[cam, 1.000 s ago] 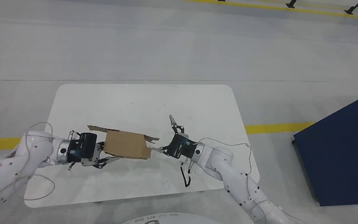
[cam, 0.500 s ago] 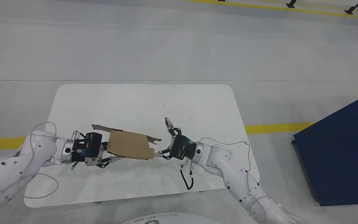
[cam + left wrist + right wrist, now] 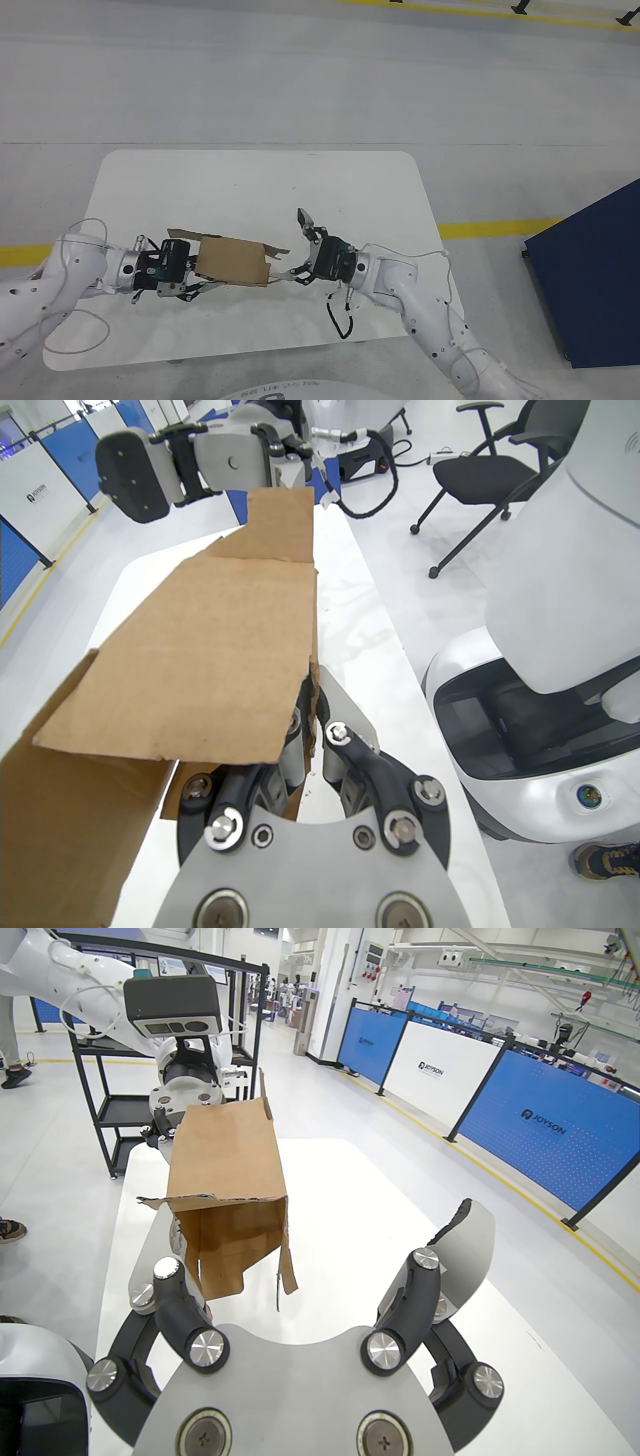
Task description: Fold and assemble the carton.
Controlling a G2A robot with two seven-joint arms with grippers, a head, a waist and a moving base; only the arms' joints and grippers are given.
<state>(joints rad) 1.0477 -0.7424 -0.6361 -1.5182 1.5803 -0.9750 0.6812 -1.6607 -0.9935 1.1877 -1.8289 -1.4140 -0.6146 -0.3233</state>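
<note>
A half-opened carton (image 3: 232, 260) is clamped by the left end effector (image 3: 311, 720). The right end effector (image 3: 298, 244) is held apart; the flaps are not yet folded.

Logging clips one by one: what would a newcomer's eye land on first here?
A brown carton, half-opened with ragged flaps, spans between the two arms over the white table. The left tool is shut on one end; the right tool gapes wide open at the other end's hanging flaps.

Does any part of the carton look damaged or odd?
Yes. The carton has a ragged, torn edge at its open end facing the right gripper, and a narrow strip hangs loose there.
</note>
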